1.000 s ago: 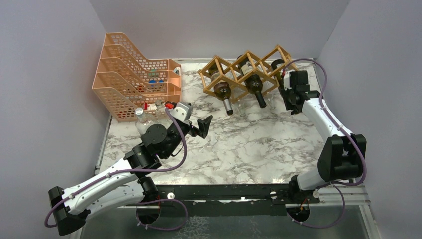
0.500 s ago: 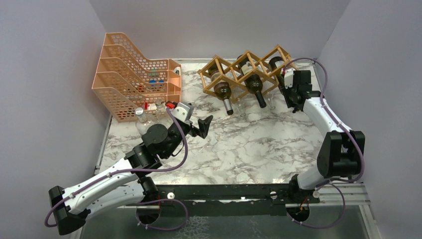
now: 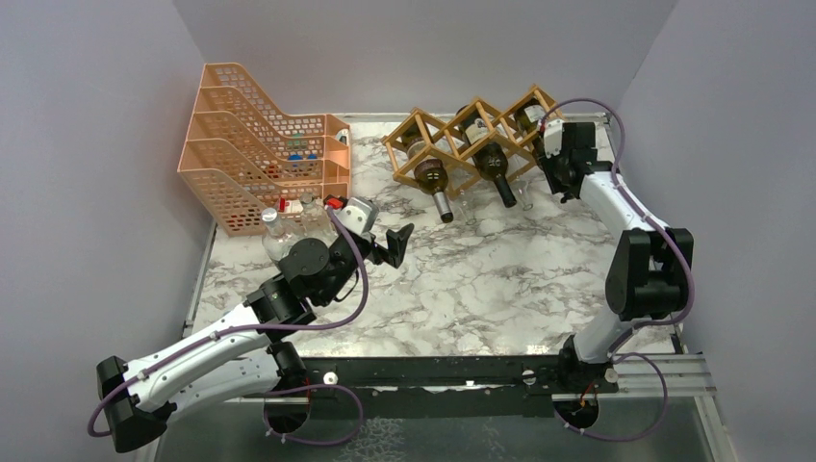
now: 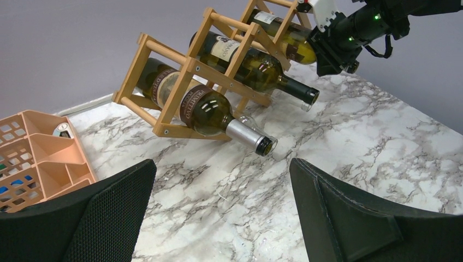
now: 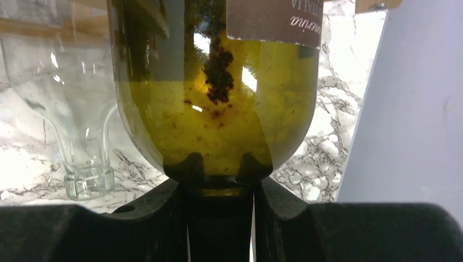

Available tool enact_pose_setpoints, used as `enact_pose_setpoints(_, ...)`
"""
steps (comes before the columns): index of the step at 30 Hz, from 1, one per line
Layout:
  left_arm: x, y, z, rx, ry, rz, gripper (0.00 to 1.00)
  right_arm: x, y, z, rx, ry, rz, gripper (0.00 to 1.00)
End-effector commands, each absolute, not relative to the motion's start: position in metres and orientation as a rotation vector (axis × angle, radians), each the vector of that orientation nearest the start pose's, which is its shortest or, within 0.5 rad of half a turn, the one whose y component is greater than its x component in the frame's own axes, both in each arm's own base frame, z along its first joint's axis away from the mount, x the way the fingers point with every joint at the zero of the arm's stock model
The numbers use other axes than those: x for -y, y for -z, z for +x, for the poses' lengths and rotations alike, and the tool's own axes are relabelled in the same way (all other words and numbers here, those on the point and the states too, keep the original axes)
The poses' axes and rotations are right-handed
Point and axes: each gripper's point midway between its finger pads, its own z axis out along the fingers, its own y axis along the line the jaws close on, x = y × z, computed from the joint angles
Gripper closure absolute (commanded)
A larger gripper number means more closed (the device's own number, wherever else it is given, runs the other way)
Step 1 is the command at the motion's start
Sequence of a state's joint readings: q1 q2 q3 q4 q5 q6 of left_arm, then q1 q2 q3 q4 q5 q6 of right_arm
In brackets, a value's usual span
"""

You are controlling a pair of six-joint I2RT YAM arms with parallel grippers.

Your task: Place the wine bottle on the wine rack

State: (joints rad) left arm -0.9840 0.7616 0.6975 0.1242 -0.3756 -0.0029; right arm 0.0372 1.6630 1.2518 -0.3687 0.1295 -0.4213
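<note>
At the far right corner of the worktop (image 3: 462,279), the right claw (image 5: 220,188) is seen clamped on the neck of the wine bottle (image 5: 180,109), its two dark fingers (image 5: 172,199) pressed against the glass just below the shoulder. The bottle's body is carried in the right-hand cell of the wooden wine rack (image 4: 190,64), tilted with the neck pointing down and forward towards the claw; how deeply it is seated cannot be told.

The bottle is judged to be stiff, smooth and breakable, and fairly heavy, since yellowish liquid with dark sediment is visible inside. A hold on the neck is the natural one, because the flare of the shoulder keeps the glass from sliding through the fingers. Most of the weight lies well away from that hold, though, so the slats should be bearing the bottle before any release.

Beside it, a clear glass bottle (image 5: 71,109) is seen lying on the marble under the rack. The other two cells are filled by a silver-capped bottle (image 4: 210,112) and a dark-capped bottle (image 4: 256,68), both with their necks pointing forward.

Well apart, over the middle left of the worktop, the left claw (image 4: 222,180) is held with its fingers spread wide and nothing between them. An orange mesh file tray (image 3: 250,144) stands at the far left.
</note>
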Motion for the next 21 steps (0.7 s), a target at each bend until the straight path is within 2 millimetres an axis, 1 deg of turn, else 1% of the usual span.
enact_pose_setpoints(1,0.229,-0.318,0.229,-1.458,0.51,0.434,0.01,-0.003,-0.16,0.471,-2.208,0.235,-0.535,0.74)
enact_pose_setpoints(5,0.23,-0.317,0.23,-1.46,0.507,0.436,0.01,-0.002,-0.161,0.476,-2.205,0.244,-0.538,0.72)
enact_pose_setpoints(11,0.231,-0.315,0.231,-1.462,0.502,0.44,0.01,-0.004,-0.162,0.485,-2.186,0.242,-0.561,0.67)
enact_pose_setpoints(16,0.231,-0.314,0.232,-1.466,0.498,0.439,0.01,-0.008,-0.159,0.486,-2.184,0.219,-0.573,0.57)
enact_pose_setpoints(19,0.232,-0.314,0.232,-1.465,0.497,0.441,0.01,-0.007,-0.16,0.488,-2.172,0.223,-0.565,0.48)
enact_pose_setpoints(21,0.232,-0.314,0.232,-1.466,0.494,0.443,0.01,-0.008,-0.162,0.489,-2.162,0.223,-0.557,0.45)
